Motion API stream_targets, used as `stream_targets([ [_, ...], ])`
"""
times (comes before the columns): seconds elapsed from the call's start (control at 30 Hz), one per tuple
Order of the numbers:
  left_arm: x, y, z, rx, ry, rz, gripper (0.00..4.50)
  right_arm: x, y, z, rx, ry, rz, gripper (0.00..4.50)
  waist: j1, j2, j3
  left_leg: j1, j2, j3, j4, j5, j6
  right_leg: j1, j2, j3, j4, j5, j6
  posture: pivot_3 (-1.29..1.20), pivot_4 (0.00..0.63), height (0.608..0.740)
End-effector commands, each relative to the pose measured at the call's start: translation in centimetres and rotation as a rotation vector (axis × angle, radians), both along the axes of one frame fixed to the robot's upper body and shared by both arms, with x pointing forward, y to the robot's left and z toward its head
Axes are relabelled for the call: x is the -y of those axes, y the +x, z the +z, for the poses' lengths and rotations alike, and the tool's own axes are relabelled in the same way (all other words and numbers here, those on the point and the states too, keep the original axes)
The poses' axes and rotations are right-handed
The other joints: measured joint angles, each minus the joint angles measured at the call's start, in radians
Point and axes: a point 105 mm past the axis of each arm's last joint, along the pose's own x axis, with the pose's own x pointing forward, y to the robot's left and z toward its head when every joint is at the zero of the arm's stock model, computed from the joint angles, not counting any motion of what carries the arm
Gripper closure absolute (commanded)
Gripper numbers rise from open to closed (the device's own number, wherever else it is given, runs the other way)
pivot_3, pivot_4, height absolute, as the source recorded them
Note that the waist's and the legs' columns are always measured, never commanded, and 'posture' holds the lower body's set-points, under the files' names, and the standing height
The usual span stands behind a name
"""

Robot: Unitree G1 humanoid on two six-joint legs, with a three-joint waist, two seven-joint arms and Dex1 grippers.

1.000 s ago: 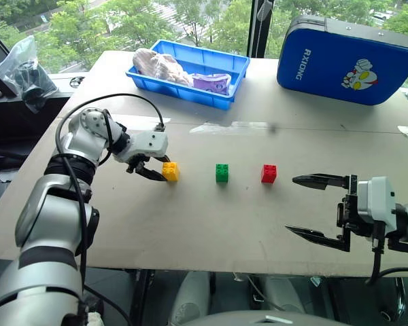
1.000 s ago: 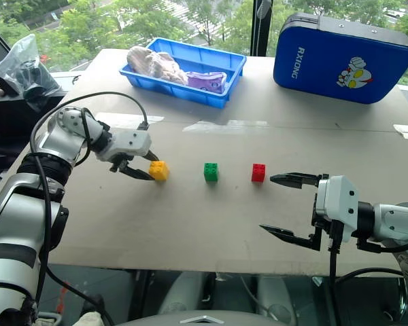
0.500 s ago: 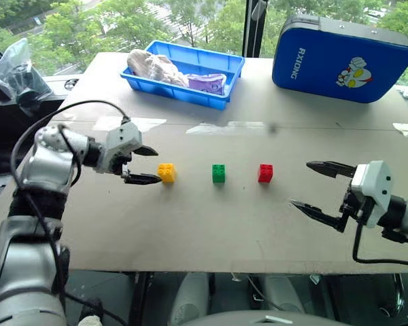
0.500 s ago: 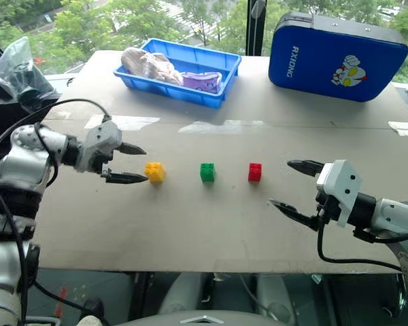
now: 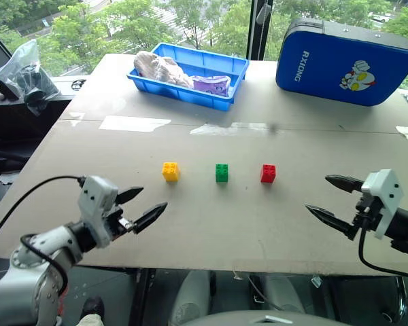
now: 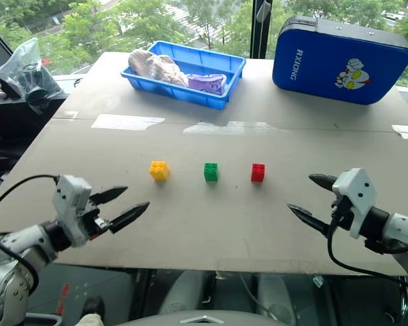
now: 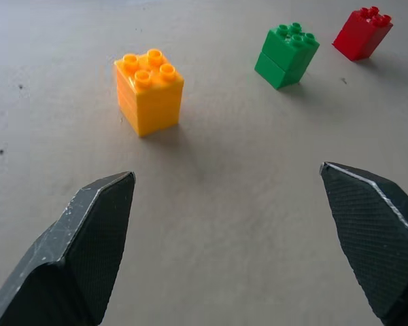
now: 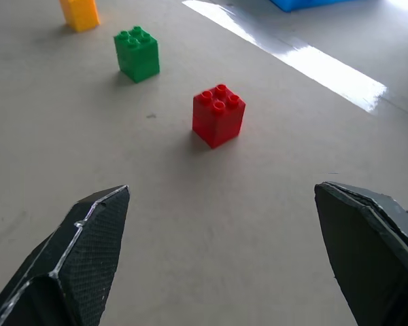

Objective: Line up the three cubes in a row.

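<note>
Three cubes stand in a straight row across the middle of the table: a yellow-orange cube (image 5: 170, 171) on the left, a green cube (image 5: 222, 172) in the middle, a red cube (image 5: 268, 173) on the right, evenly spaced and apart. My left gripper (image 5: 142, 206) is open near the table's front left edge, well short of the yellow-orange cube (image 7: 150, 92) and holding nothing. My right gripper (image 5: 331, 199) is open at the front right, off to the side of the red cube (image 8: 218, 115), with nothing between its fingers.
A blue tray (image 5: 224, 100) with cloth-like items sits at the back centre-left. A blue zip case (image 5: 340, 61) lies at the back right. A plastic bag (image 5: 24, 68) sits beyond the table's left edge. Tape strips cross the tabletop behind the cubes.
My left gripper let go of the yellow-orange cube, opened wide and drew back to the front left edge. My right gripper shifted a little right and toward the front. The cubes stayed put.
</note>
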Motion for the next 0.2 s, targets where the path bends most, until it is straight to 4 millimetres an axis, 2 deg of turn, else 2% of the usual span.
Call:
stream_targets([
  [0.03, -0.06, -1.15, 0.88, 0.045, 0.03, -0.023, 0.04, 0.95, -1.12, 0.71, -0.003, -0.018, 0.013, 0.0, 0.001, 0.001, 0.0, 0.0, 0.0, 0.0, 0.0, 0.0, 0.0, 0.0, 0.0, 0.0, 0.0, 0.0, 0.0, 0.0, 0.15, 0.74],
  [0.2, -0.1, -1.42, 0.8, 0.038, -0.003, -0.042, 0.04, 1.59, -2.05, 0.3, -0.047, -0.03, 0.018, 0.0, 0.0, 0.001, -0.001, 0.0, 0.0, 0.0, -0.001, 0.0, 0.0, -0.001, 0.0, 0.0, -0.002, 0.0, 0.0, 0.0, 0.15, 0.74],
])
